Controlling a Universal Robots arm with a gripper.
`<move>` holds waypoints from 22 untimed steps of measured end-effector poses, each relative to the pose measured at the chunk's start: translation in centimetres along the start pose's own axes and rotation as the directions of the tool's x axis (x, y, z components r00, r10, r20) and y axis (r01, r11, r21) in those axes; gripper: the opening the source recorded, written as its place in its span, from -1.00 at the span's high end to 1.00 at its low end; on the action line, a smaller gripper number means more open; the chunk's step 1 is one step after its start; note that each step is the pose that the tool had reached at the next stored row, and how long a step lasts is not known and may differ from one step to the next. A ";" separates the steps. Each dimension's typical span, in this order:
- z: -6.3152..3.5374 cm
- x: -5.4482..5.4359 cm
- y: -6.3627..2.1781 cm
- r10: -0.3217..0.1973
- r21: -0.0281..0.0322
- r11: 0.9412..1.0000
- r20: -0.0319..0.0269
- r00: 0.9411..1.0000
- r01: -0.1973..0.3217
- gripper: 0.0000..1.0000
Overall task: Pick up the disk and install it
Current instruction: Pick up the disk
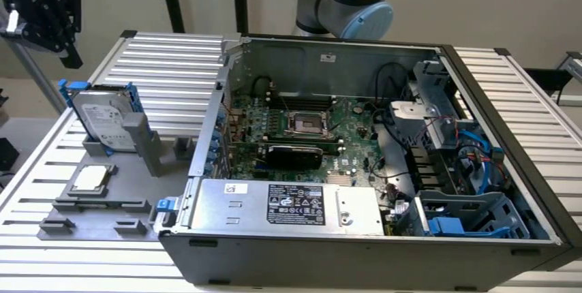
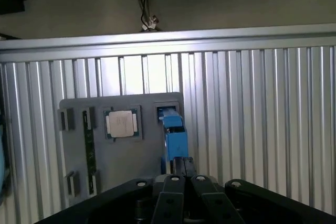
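Exterior view: disk [image 1: 105,119] stands upright in its holder [image 1: 136,140] on the worktop [image 1: 163,54], nine o'clock of the open case [image 1: 364,249]; jaws, shut and empty, hang at its eleven o'clock. Pickup and install undone.

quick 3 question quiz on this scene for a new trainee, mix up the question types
1. True or false: the disk stands on edge in the grey fixture.
2. The gripper is: A open, B shut, C shut on the disk.
3. Which small square part lies flat on that fixture?

Key: 1 true; 2 B; 3 the processor chip.
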State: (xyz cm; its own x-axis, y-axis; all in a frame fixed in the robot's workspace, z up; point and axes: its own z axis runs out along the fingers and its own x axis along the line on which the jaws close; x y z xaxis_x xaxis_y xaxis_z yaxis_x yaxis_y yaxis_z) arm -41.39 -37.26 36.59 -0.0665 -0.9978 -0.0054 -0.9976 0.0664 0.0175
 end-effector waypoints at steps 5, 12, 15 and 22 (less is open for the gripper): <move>0.04 0.0 0.58 0.000 0.000 1.000 0.000 1.000 0.000 0.79; 0.06 0.1 1.05 0.000 0.000 1.000 0.000 1.000 0.000 0.76; 0.07 0.1 1.06 0.000 0.000 1.000 0.000 1.000 0.000 0.52; 0.61 0.1 1.05 0.000 0.000 1.000 0.000 1.000 0.000 -0.07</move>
State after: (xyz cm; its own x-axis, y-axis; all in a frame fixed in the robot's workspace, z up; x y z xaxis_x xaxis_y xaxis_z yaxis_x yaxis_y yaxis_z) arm -42.45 -37.27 36.00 -0.0662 -0.9978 -0.0052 -0.9977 0.0661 0.0174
